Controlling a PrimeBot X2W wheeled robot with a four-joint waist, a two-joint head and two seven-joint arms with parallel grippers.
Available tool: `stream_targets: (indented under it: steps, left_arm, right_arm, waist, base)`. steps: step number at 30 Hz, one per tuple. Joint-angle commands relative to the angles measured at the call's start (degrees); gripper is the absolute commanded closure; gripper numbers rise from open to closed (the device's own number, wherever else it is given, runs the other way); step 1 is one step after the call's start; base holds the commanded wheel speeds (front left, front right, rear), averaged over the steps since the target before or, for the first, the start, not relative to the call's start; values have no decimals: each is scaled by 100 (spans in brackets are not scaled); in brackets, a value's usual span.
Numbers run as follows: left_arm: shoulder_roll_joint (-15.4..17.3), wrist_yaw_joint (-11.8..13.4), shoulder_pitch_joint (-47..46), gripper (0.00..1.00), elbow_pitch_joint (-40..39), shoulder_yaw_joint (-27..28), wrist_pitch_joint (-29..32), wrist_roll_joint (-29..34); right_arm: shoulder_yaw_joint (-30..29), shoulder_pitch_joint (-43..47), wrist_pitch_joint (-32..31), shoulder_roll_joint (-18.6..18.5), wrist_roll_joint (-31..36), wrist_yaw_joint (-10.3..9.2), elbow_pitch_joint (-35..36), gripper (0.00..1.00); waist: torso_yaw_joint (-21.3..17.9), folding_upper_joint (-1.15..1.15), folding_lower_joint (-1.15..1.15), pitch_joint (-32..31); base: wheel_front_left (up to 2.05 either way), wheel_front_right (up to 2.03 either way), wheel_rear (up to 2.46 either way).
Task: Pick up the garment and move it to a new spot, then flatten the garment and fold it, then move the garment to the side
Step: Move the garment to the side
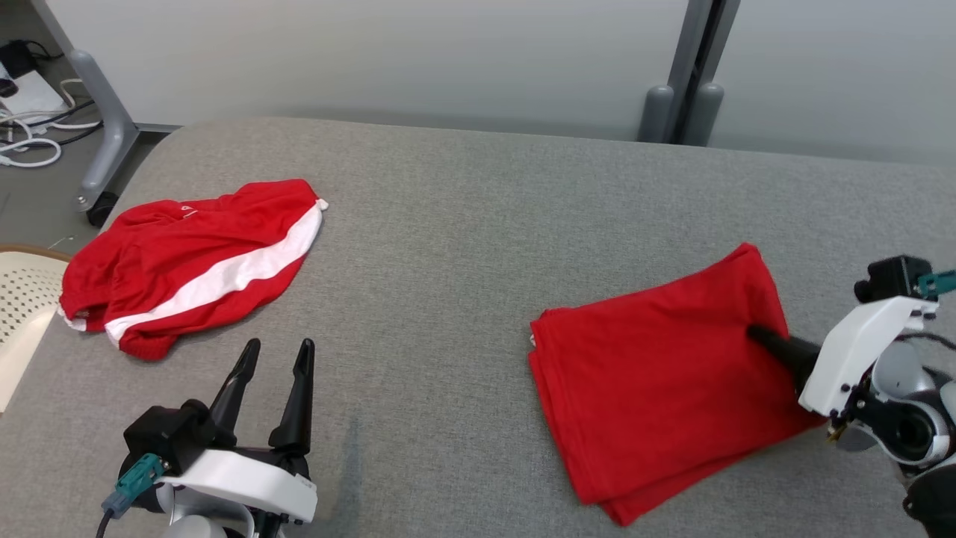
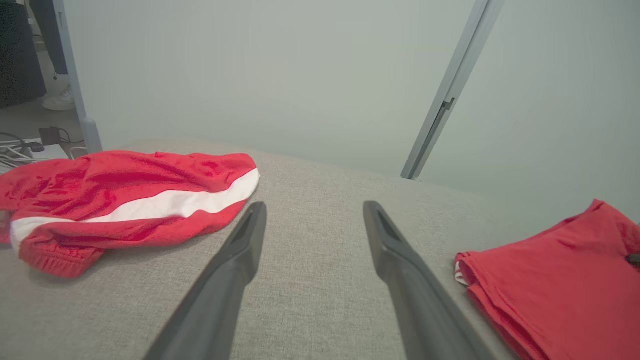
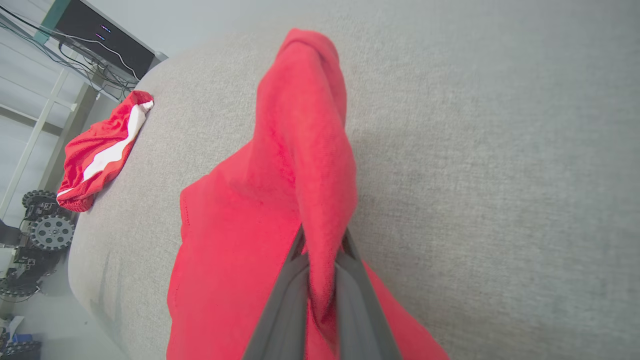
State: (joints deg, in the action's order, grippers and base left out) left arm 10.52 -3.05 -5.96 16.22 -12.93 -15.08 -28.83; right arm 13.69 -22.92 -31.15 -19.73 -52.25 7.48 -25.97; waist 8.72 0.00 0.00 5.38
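Pinching a raised ridge of red cloth, the right gripper (image 1: pixel 753 332) is clamped on the garment (image 1: pixel 657 388) at that garment's right edge, in the right middle of the head view. In the right wrist view the two dark fingers (image 3: pixel 280 310) rise from the bottom centre with the fold squeezed tight between them, and the cloth stands up from there toward the top of the frame. The rest of the garment lies folded in a rough rectangle on the grey table (image 1: pixel 463 224), in the lower right of the head view, with stacked layers showing along its left and bottom edges. The left gripper (image 1: pixel 276 355) sits at the lower left of the head view, its fingers spread apart with nothing between them, pointing up the frame over bare table. In the left wrist view grey fabric shows between those fingers. Red shorts (image 1: pixel 187 261) with a white stripe lie crumpled at the left of the head view, well apart from the garment and just above the left gripper's tips in the frame. A cream perforated basket (image 1: pixel 22 299) shows at the left edge, beside the table.
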Motion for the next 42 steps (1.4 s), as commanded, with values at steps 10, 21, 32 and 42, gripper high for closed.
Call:
stream_targets:
  steps: [10, 21, 32, 42]
  left_arm:
    - [-3, -126, -534, 0, -138, -28, -6, 203]
    - [111, -166, -1061, 0, -233, -81, -4, 336]
    - [92, -199, -1313, 0, -466, 5, -6, 429]
    - [-43, -273, -1354, 0, -571, 117, -6, 559]
  right_arm:
    - [623, -1387, 697, -973, 459, 4, -262, 100]
    - [918, -2788, 1368, -1635, 727, 4, -988, 100]
    - [829, -3577, 1704, -2036, 1048, 3, -1816, 100]
    - [603, -4042, 1972, -2087, 1758, 3, -2875, 100]
  waist:
    - [-515, 0, 0, 760]
    - [-827, 0, 0, 1667]
    - [-850, 0, 0, 2182]
    - [-757, 0, 0, 2249]
  base:
    - [0, 0, 0]
    - [0, 0, 0]
    - [0, 0, 0]
    - [0, 0, 0]
